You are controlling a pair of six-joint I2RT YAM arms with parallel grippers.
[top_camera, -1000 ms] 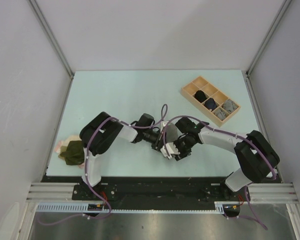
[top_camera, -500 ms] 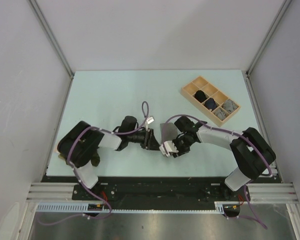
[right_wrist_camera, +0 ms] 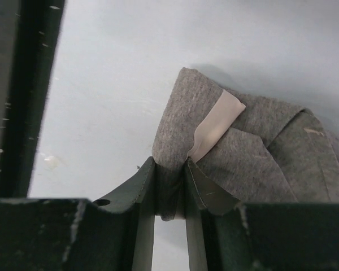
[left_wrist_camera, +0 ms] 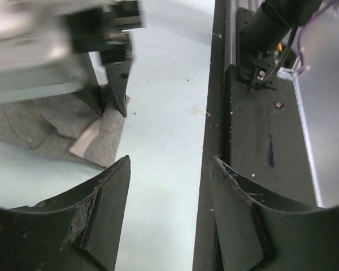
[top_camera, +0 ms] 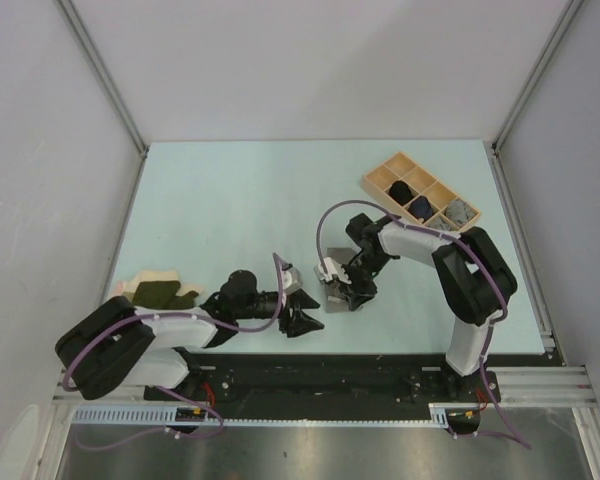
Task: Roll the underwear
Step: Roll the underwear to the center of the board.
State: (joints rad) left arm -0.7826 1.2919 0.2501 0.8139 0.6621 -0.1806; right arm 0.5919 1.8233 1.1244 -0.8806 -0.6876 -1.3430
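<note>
A grey underwear (top_camera: 336, 303) with a pale label (right_wrist_camera: 214, 127) lies partly folded on the table's near middle. My right gripper (top_camera: 342, 288) is shut on a fold at its edge (right_wrist_camera: 170, 189). The grey cloth also shows in the left wrist view (left_wrist_camera: 51, 127), with the right gripper's fingers (left_wrist_camera: 117, 84) standing on it. My left gripper (top_camera: 302, 320) is open and empty, low over the table just left of the cloth, its jaws apart (left_wrist_camera: 169, 169). An olive green underwear (top_camera: 160, 294) lies on a pale pink-beige one (top_camera: 150, 275) at the near left.
A light wooden tray (top_camera: 380, 178) with compartments stands at the back right, holding dark rolled pieces (top_camera: 401, 190) and grey ones (top_camera: 460, 211). The table's black near edge and rail (left_wrist_camera: 248, 141) run close beside my left gripper.
My left gripper has let go of the grey cloth and moved up and slightly aside, its arm now low along the front edge. My right gripper has just closed on the cloth.
</note>
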